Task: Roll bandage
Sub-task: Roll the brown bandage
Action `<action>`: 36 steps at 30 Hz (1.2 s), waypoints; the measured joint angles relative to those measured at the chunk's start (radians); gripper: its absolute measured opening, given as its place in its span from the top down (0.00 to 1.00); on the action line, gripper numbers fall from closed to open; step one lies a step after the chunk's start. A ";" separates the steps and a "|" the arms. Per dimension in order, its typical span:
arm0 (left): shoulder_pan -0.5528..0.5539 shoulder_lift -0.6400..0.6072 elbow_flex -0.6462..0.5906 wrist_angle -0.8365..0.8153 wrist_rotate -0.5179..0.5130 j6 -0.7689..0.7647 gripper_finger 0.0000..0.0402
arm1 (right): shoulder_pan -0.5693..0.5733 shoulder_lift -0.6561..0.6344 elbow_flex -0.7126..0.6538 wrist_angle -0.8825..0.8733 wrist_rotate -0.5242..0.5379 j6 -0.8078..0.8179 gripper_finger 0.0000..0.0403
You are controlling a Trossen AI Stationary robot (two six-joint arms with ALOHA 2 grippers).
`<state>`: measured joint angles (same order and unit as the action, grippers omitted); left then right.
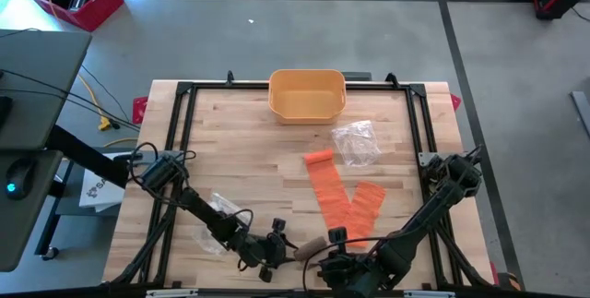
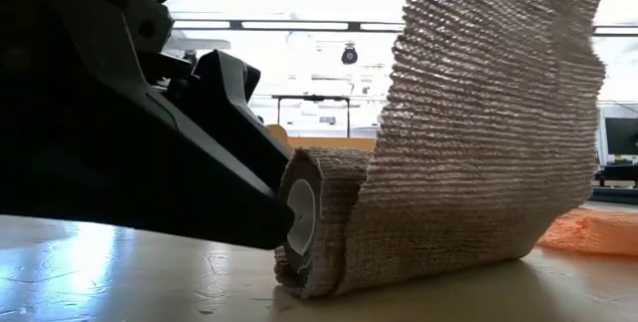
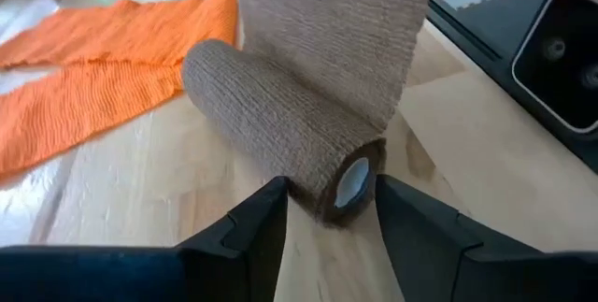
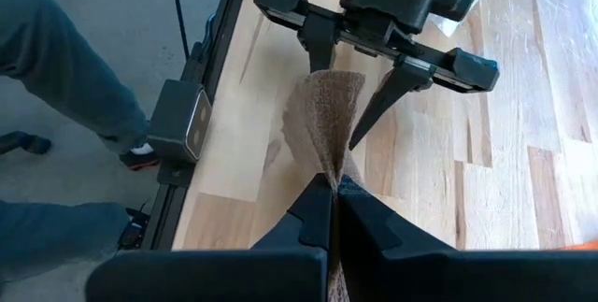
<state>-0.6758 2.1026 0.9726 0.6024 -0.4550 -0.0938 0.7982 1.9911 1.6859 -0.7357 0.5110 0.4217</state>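
Observation:
A brown bandage roll (image 3: 280, 120) lies on its side on the wooden table near the front edge; it also shows in the high view (image 1: 309, 247). Its free tail (image 2: 478, 113) rises from the roll. My left gripper (image 3: 329, 213) is part open at the roll's near end. My right gripper (image 4: 332, 185) is shut on the tail above the roll. An orange bandage (image 1: 341, 196) lies flat in a V on the table behind them. My left gripper is at the roll's end (image 3: 350, 185), the one with the white core showing, with its two fingers (image 3: 266, 218) apart. The fingers come nearly level from the table's left and lie along the roll's axis. The roll rests on the table. My right gripper pinches the brown tail (image 4: 329, 157) between its two shut fingers, where the strip is gathered narrow. The tail runs from the fingers down to the roll (image 4: 327, 106) and is drawn fairly taut. The held part is lifted clear of the table.
A yellow basket (image 1: 307, 93) stands at the table's far edge. A clear plastic wrapper (image 1: 355, 141) lies in front of it, and another (image 1: 217, 215) lies under my left arm. A black frame (image 1: 184, 132) borders the table. A person's legs (image 4: 56, 78) show beyond the table.

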 joint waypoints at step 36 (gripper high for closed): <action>0.023 0.004 0.001 -0.050 -0.067 -0.140 0.99 | -0.006 -0.002 0.103 -0.058 0.085 -0.019 1.00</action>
<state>-0.6527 2.1063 0.9733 0.5522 -0.5221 -0.2340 0.7918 1.9896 1.7886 -0.7940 0.5956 0.4026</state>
